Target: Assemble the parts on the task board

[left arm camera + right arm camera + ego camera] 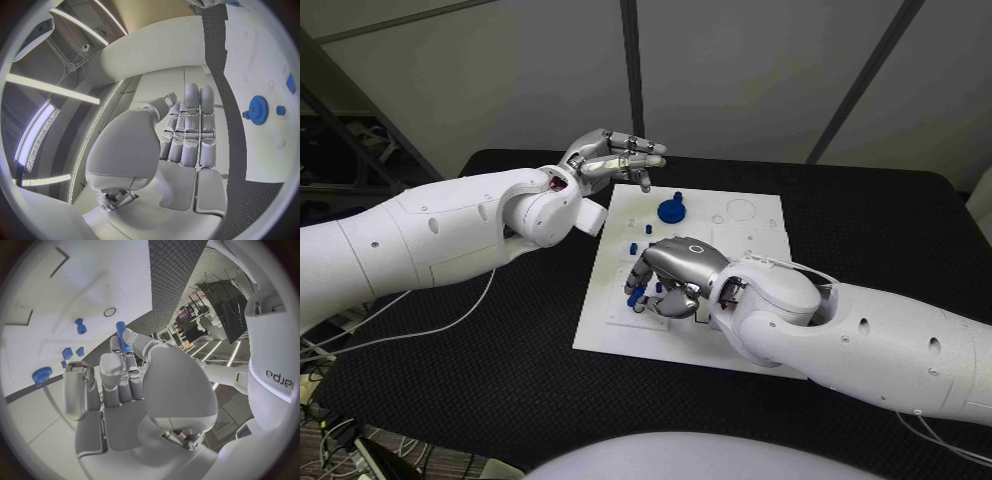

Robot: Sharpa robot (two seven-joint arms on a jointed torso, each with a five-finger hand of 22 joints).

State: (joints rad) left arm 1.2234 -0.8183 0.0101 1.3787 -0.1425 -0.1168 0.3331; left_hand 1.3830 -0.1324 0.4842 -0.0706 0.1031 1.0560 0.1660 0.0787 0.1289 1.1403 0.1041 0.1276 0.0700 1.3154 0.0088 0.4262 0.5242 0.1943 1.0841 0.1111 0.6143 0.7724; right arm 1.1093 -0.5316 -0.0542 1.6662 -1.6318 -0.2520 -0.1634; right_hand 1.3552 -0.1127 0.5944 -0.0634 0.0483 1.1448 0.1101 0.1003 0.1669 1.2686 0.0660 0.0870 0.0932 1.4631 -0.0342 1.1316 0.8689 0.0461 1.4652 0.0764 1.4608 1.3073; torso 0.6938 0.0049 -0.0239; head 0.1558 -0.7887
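Looking early-to-mid: blue gear [672, 210] already seated on task board [747, 240] mid tabletop, few small blue parts [630, 245] loose nearby. Right hand [678, 272] pinches blue peg [120, 335] low over board. Left hand [610, 157] empty, fingers loosely apart, hovering off board's far corner. Most insertions probably left.

One white task board [733, 250] lies at the centre of the head view on one black table [877, 230]. Two hands show: the left hand [610, 155] at upper centre and the right hand [678, 270] mid-frame. One blue gear [672, 210] is visible. In the right wrist view, about five small blue parts [80, 325] can be counted, one a peg [121, 335] between the fingers.
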